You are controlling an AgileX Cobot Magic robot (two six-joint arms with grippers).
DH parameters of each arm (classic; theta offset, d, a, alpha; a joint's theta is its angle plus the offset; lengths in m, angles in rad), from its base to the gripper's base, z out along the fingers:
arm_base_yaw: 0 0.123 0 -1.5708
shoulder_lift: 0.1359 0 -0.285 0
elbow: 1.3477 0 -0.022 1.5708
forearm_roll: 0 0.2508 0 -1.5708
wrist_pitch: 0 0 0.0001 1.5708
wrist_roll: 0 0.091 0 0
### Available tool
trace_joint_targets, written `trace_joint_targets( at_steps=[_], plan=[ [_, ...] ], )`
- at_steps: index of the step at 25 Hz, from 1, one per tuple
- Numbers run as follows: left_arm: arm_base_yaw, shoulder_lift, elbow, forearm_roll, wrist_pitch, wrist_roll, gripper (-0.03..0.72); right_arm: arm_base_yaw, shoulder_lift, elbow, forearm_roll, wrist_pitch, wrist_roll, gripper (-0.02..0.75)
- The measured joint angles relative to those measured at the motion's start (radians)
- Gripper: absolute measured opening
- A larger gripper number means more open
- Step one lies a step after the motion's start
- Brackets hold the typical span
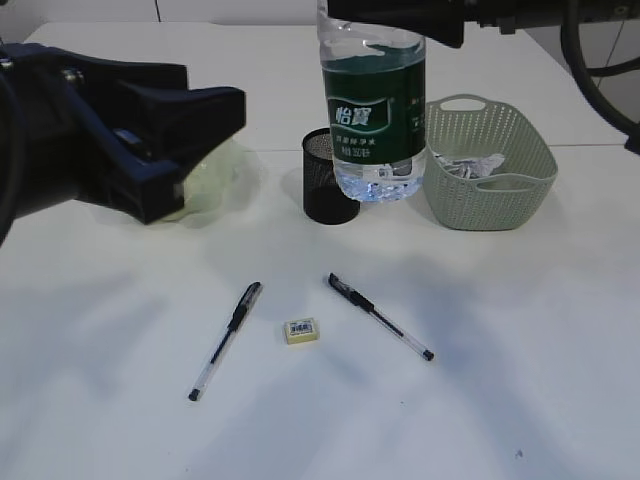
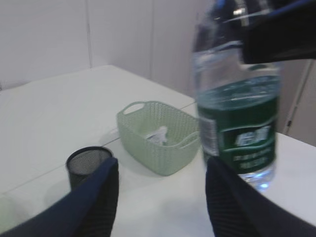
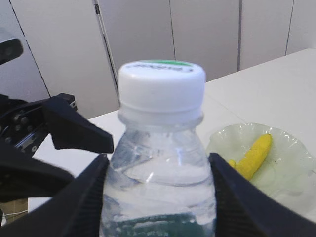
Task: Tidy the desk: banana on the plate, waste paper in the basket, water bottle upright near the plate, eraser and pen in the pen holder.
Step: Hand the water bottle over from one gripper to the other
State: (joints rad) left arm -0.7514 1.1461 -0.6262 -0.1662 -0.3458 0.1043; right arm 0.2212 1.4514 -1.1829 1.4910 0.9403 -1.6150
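My right gripper (image 3: 158,168) is shut on the clear water bottle (image 1: 373,110) with a green label and white cap. It holds the bottle upright in the air, in front of the black mesh pen holder (image 1: 322,190) and the basket. The bottle also shows in the left wrist view (image 2: 237,128). My left gripper (image 1: 190,130) is open and empty above the pale green plate (image 1: 225,180). The yellow banana (image 3: 253,155) lies on the plate (image 3: 291,168). Two black pens (image 1: 226,340) (image 1: 380,316) and the eraser (image 1: 301,330) lie on the table in front.
A green woven basket (image 1: 500,190) at the back right holds crumpled waste paper (image 1: 470,165). The basket (image 2: 153,143) and pen holder (image 2: 86,165) also show in the left wrist view. The table is white.
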Motion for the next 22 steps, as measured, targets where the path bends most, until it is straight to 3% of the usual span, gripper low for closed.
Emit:
trace_joint_targets(
  at_steps=[4, 10, 15, 22],
  plan=[
    [-0.086, 0.017, 0.0, 0.028, -0.076, -0.002, 0.43, 0.0, 0.0, 0.0, 0.008, 0.023, 0.0, 0.417],
    [-0.095, 0.078, 0.0, 0.035, -0.224, -0.096, 0.578, 0.0, 0.0, 0.0, 0.054, 0.1, -0.004, 0.417],
    [-0.097, 0.102, 0.0, 0.083, -0.23, -0.246, 0.603, 0.0, 0.0, 0.0, 0.068, 0.161, -0.004, 0.417],
    [-0.099, 0.102, 0.0, 0.285, -0.236, -0.41, 0.605, 0.058, 0.0, 0.0, 0.068, 0.174, -0.026, 0.417]
  ],
)
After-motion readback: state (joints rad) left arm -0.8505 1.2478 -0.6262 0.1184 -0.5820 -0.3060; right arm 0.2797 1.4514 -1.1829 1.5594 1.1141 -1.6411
